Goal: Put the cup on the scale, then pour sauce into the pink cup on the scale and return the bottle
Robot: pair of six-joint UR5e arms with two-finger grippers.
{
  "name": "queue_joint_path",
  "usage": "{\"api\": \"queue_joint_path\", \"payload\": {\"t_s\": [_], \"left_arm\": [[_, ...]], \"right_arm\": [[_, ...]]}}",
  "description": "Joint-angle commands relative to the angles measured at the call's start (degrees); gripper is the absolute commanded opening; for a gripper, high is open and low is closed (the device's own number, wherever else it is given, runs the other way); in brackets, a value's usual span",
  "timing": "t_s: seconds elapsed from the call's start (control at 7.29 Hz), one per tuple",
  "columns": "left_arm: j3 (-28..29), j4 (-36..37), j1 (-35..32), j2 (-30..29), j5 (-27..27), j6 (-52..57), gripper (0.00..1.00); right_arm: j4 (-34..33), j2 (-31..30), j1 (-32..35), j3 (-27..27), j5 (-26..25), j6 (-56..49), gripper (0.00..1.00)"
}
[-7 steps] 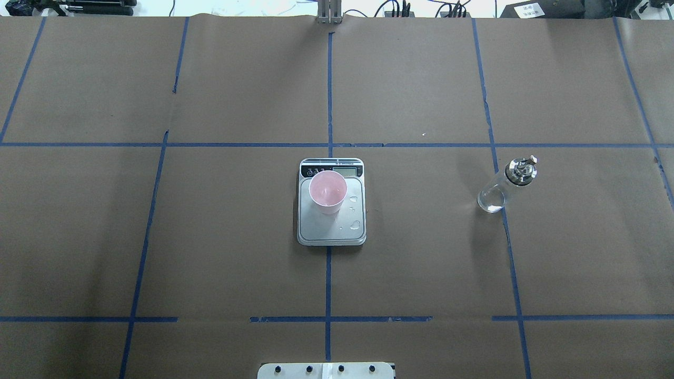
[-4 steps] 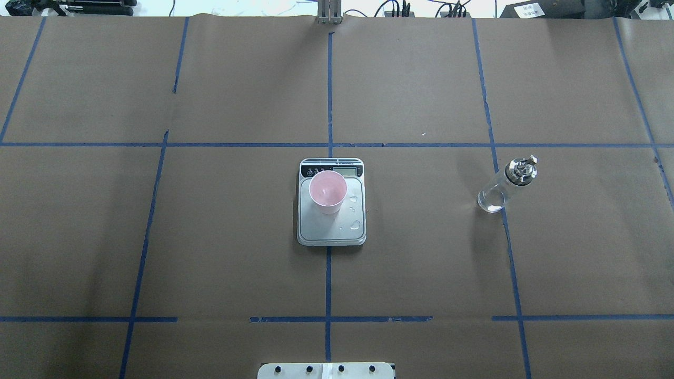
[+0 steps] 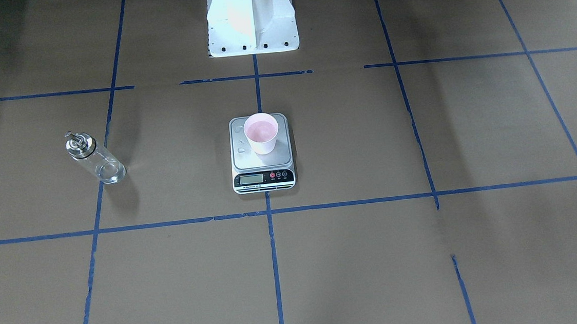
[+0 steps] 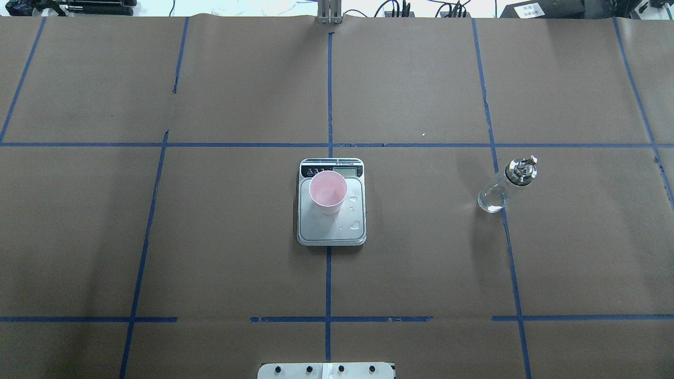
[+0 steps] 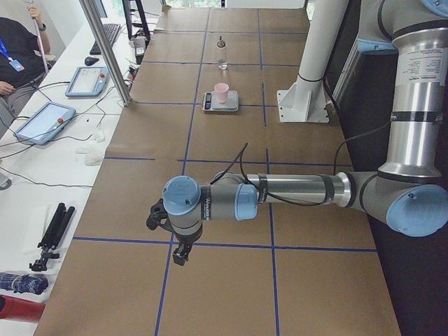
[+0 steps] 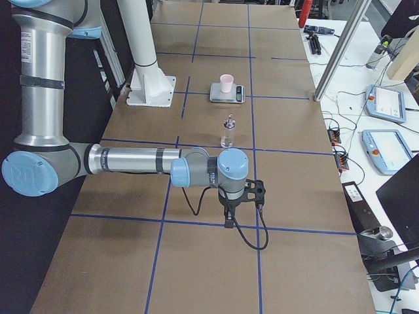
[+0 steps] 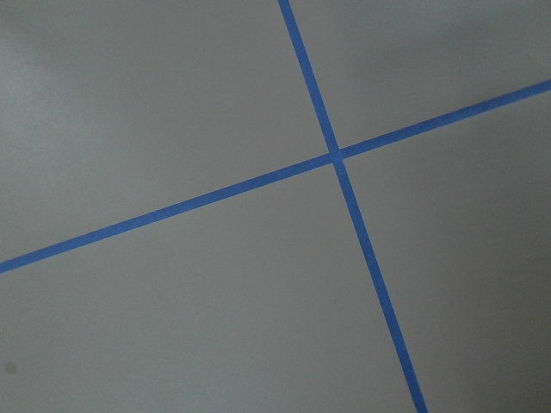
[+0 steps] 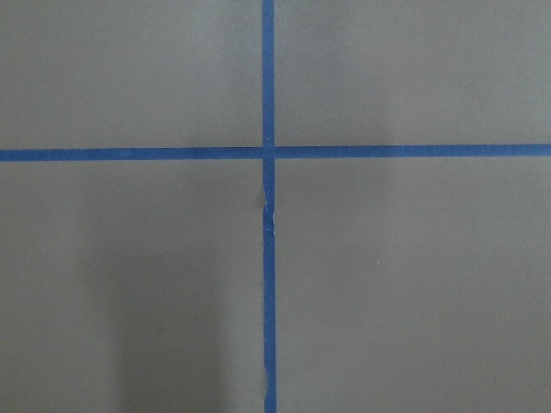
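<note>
The table [image 4: 210, 237] carries one cup [image 4: 327, 190], one scale [image 4: 331, 232] and one bottle [image 4: 497, 190]. Two robot arms are in view, the left arm [image 5: 294, 190] and the right arm [image 6: 131, 159].

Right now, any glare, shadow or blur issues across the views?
Overhead: bright glint on the small clear glass bottle, far edge blown out. Front-facing: white robot pedestal overexposed, soft shadow bands on the brown paper. Right wrist: shadow patch lower left, beside the blue tape cross.

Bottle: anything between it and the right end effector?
Nothing visible. In the exterior right view only bare brown paper and a blue tape line lie between the bottle and the right end effector.
</note>
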Motion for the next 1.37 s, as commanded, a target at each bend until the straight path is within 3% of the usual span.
{"api": "queue_joint_path", "payload": {"t_s": [0.0,1.23], "left_arm": [[-0.1,0.0,0.0,1.4,-0.2,0.0,1.00],[-0.2,-0.1,0.0,1.5,-0.3,0.0,1.00]], "right_arm": [[0.1,-0.1,-0.2,0.0,0.0,0.2,1.00],[0.2,0.0,-1.3,-0.1,-0.3,0.0,1.00]]}}
